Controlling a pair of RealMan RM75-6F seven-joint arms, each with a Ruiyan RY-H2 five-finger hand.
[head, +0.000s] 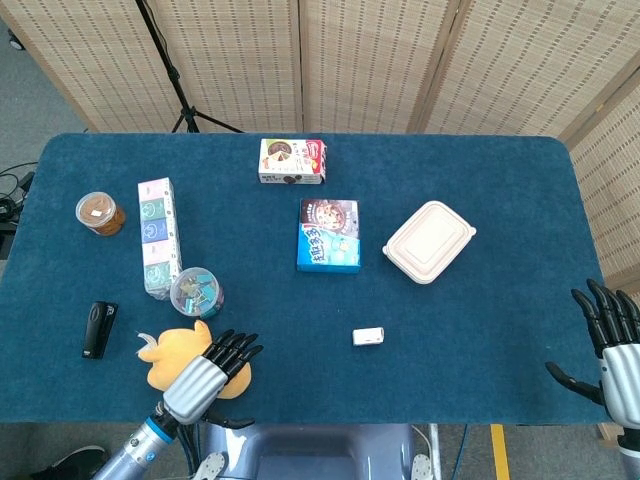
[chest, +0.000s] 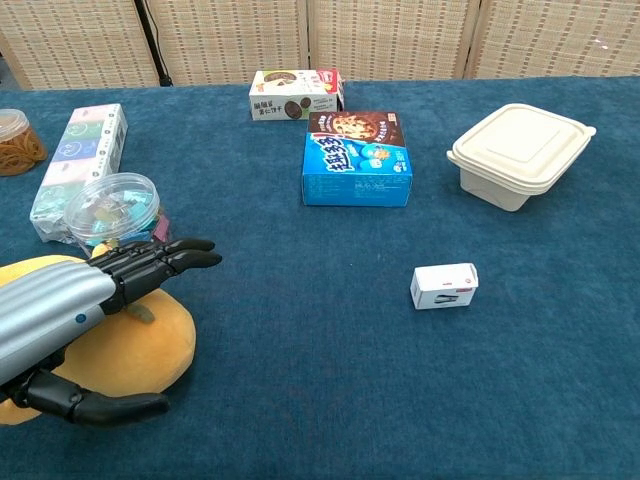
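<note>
We see the blue surface (head: 480, 300) spread wide before a folding screen, and on it, largest first, the long tissue pack (head: 157, 234) lying at the far left, the white lidded container (head: 429, 241) to the right of centre, and the blue biscuit box (head: 329, 235) in the middle with the smaller cake box (head: 291, 161) beyond it. At the near left lies the yellow plush toy (head: 172, 351) — our left robot hand (head: 205, 372) hangs over its near-right side with the fingers (chest: 170, 257) stretched out flat and apart and the thumb held low beside the toy; it grips nothing, and whether it touches the plush we cannot tell. Just beyond the toy stands the clear tub of clips (head: 196, 291), close against the near end of the tissue pack. At the far left edge sits the amber jar (head: 100, 212), and near it toward us a black stapler (head: 98, 328) lies well left of the toy. A small white box (head: 369, 336) rests alone near the middle. Our right robot hand (head: 612, 350) hovers off the near-right corner of the surface — fingers apart, holding nothing.
</note>
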